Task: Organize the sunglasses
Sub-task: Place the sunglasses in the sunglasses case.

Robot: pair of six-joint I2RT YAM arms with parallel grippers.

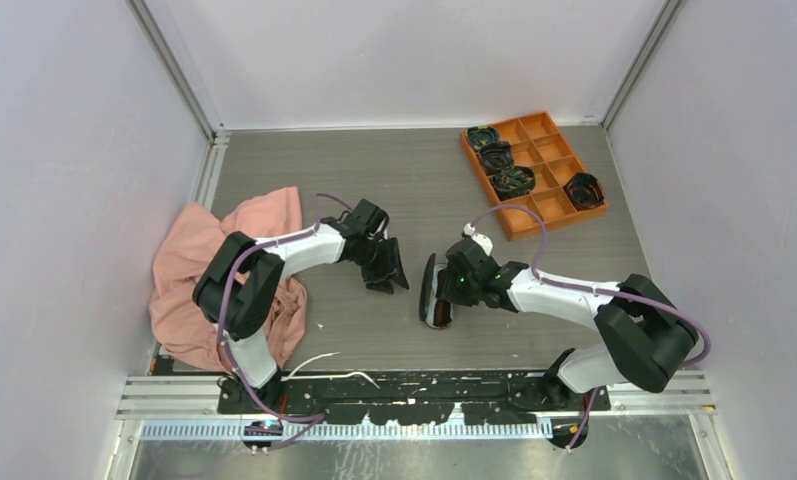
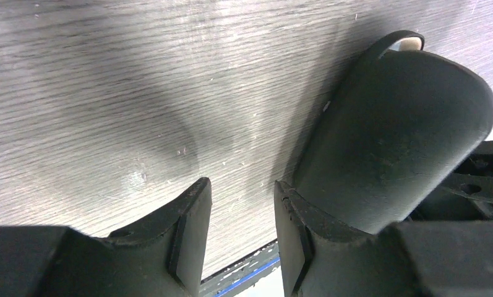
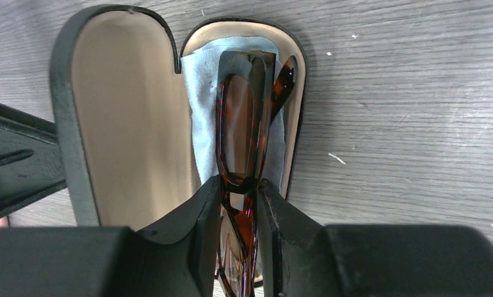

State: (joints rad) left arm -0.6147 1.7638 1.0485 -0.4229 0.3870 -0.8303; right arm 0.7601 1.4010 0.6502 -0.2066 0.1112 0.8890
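The sunglasses [image 3: 244,124], folded, with a reddish-brown tortoiseshell frame, lie lengthwise in the base of the open black case [image 3: 64,124], on a light blue cloth [image 3: 200,80]. My right gripper [image 3: 239,198] is shut on the sunglasses at their bridge, over the middle of the case. The tan-lined lid stands up to the left of the base. In the top view the case [image 1: 430,285] sits mid-table between both grippers. My left gripper [image 2: 242,204] is open with only bare table between its fingers. The lid's black outer shell [image 2: 392,130] stands a little way off its right finger [image 2: 293,241].
An orange divided tray [image 1: 549,205] at the back right holds several dark coiled bundles [image 1: 497,157]. A pink cloth [image 1: 189,275] lies crumpled at the left by the left arm's base. The table's near edge [image 2: 244,269] shows just below the left fingers.
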